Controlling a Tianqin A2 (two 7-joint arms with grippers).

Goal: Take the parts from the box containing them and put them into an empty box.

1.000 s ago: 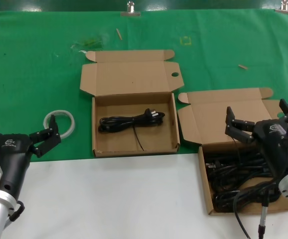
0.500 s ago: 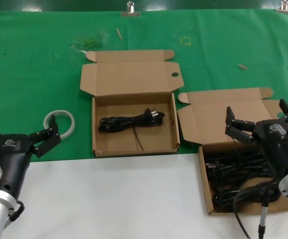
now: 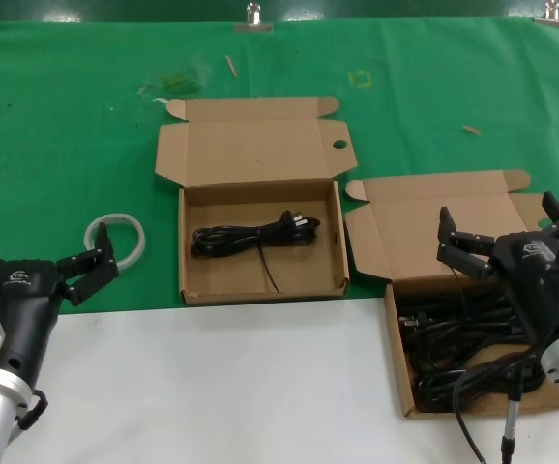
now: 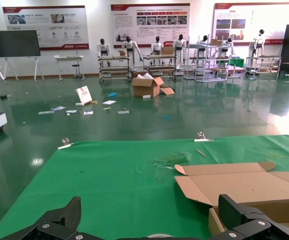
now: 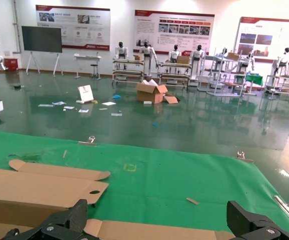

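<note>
The right tool (image 3: 507,232) hovers with its fingers spread apart and nothing between them, above the rear of the box containing the parts (image 3: 400,387), which sits directly below it with its lid flap (image 3: 425,217) standing open just behind the tool. The parts (image 3: 454,362), a tangle of black cords, lie in that box beneath and in front of the tool. To the tool's left sits the other box (image 3: 260,290), holding 1 coiled cord (image 3: 250,235). The left tool (image 3: 43,259), also spread apart and empty, waits at the worktop's (image 3: 212,387) near left, with a white ring (image 3: 115,237) just ahead of it.
</note>
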